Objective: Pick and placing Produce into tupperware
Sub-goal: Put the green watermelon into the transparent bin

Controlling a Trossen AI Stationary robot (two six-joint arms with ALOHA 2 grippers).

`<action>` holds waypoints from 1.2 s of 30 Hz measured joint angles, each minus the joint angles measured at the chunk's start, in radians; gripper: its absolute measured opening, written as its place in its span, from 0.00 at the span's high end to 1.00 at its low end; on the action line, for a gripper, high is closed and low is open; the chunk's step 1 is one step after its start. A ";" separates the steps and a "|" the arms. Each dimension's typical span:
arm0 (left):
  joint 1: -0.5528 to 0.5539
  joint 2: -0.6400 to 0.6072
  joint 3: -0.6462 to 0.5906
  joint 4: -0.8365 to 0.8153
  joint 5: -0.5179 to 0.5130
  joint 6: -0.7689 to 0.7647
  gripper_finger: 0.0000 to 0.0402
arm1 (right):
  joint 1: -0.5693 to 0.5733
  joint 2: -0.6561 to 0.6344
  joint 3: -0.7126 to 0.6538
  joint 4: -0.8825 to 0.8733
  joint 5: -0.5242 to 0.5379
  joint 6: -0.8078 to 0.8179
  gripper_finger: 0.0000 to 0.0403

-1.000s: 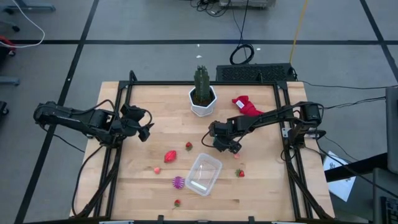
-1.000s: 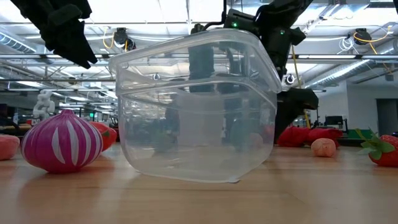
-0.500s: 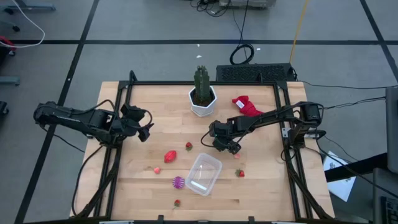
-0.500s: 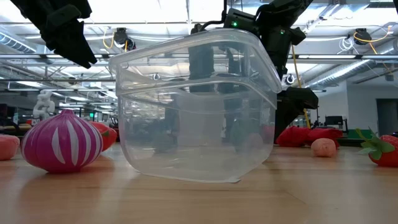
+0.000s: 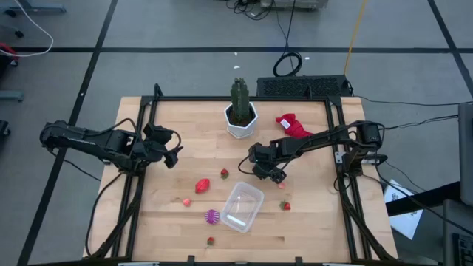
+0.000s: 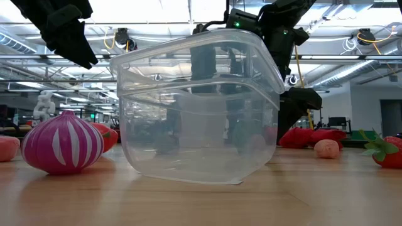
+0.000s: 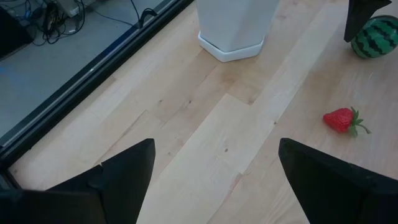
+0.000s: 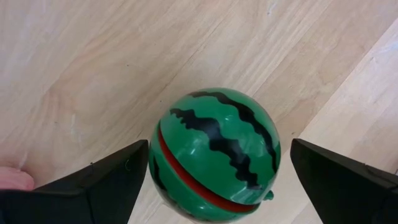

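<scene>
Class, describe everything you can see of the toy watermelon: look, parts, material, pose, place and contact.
The toy watermelon is a glossy, plastic-looking green ball with dark wavy stripes and a red seam where its halves join. It rests on the wooden table, between the open fingers of the right gripper, which do not visibly touch it.

cactus [image 5: 239,97] in white pot [image 5: 241,123], red cloth [image 5: 293,125]

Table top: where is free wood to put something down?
Bare wood lies between the cactus pot and the left gripper, and along the right edge past the red cloth. It is crowded around the clear container, where toys lie, and under the right gripper.
</scene>
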State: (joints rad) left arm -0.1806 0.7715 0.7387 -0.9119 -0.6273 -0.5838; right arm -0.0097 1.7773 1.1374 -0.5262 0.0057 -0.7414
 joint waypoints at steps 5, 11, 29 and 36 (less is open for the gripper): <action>0.000 0.000 0.000 0.000 0.000 0.000 0.13 | 0.000 0.000 0.000 0.000 0.000 0.000 0.06; 0.000 0.000 0.000 0.000 0.000 0.000 0.13 | 0.000 -0.001 -0.006 0.001 0.000 0.000 0.06; 0.000 0.000 0.000 0.000 0.000 0.000 0.13 | 0.002 -0.001 -0.050 0.066 0.041 0.024 0.06; 0.000 0.000 0.000 0.000 0.000 0.000 0.13 | 0.001 -0.001 -0.050 0.075 0.049 0.024 0.06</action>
State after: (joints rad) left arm -0.1807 0.7713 0.7387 -0.9119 -0.6270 -0.5842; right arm -0.0086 1.7763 1.0870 -0.4512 0.0544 -0.7177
